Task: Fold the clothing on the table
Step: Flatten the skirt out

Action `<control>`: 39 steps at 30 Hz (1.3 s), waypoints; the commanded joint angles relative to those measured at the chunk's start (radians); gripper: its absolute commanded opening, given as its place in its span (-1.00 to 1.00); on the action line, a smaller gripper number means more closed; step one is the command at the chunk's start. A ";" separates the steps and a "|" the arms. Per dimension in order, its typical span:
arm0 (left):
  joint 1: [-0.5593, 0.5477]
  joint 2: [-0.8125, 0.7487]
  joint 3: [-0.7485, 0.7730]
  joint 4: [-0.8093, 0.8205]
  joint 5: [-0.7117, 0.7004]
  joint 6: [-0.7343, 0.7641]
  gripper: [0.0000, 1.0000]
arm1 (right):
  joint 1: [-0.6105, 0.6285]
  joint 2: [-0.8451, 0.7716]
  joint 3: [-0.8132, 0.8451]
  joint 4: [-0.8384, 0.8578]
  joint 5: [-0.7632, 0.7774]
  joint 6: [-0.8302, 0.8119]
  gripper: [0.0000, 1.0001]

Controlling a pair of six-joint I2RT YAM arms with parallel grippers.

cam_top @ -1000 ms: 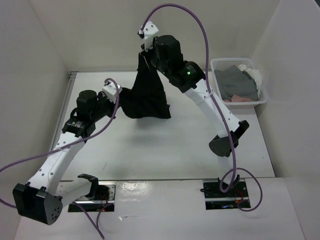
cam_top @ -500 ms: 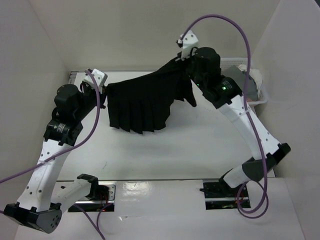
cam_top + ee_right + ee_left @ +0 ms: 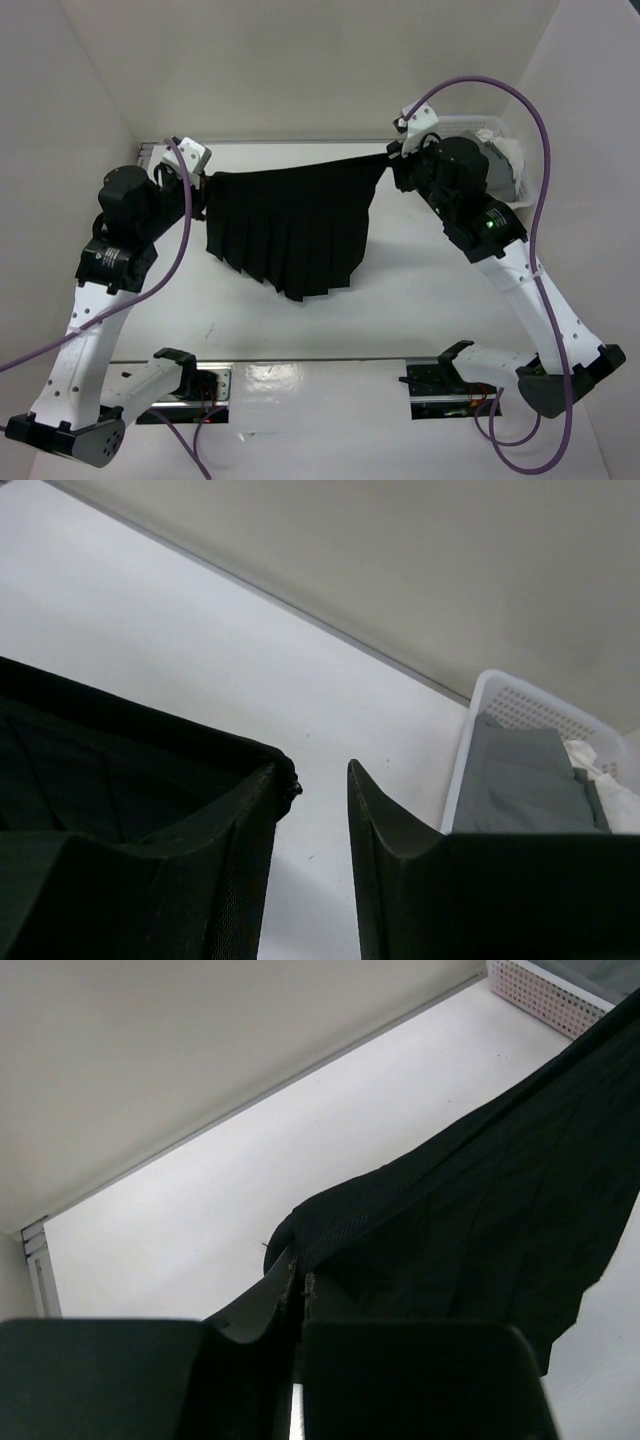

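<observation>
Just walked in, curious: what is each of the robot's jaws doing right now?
Left gripper: jaws closed on the black skirt at its waistband.
Right gripper: jaws open, the skirt's corner beside one, not clamped.

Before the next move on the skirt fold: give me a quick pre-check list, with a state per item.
1. The left gripper clamps the skirt at its waistband: ok, jaws shut on the fabric.
2. The right gripper clamps the other corner: not ok, jaws stand apart and the corner lies beside one finger.
3. Skirt spread without bunching: ok, pleats fan out between the grippers.
4. Hem resting on the table: cannot tell.
5. Right gripper apart from the basket: ok, the gripper is well above it.
</observation>
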 commanded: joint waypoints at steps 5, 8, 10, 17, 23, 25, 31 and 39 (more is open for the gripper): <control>0.028 -0.025 0.042 -0.001 -0.052 0.048 -1.00 | -0.035 -0.024 -0.064 0.023 0.078 -0.048 -0.20; 0.028 -0.025 0.042 -0.011 -0.052 0.070 -1.00 | -0.035 -0.024 -0.082 0.033 0.066 -0.037 -0.17; 0.028 -0.025 0.033 -0.011 -0.052 0.070 -1.00 | -0.035 -0.014 -0.091 0.033 0.056 -0.037 -0.17; 0.018 0.001 -0.026 -0.020 -0.034 0.125 -1.00 | -0.035 0.073 -0.091 0.024 0.036 -0.067 -0.42; 0.028 0.110 -0.038 0.024 -0.066 0.134 -1.00 | -0.035 0.191 -0.052 0.037 0.036 -0.089 -1.00; 0.037 0.176 0.002 0.033 -0.087 0.143 -1.00 | -0.056 0.217 -0.021 0.051 0.036 -0.089 -1.00; 0.083 0.349 0.114 0.042 -0.106 0.107 -1.00 | -0.122 0.320 0.085 0.073 0.015 -0.089 -1.00; 0.143 0.601 0.341 0.042 -0.129 0.073 -1.00 | -0.239 0.458 0.258 0.120 0.004 -0.045 -1.00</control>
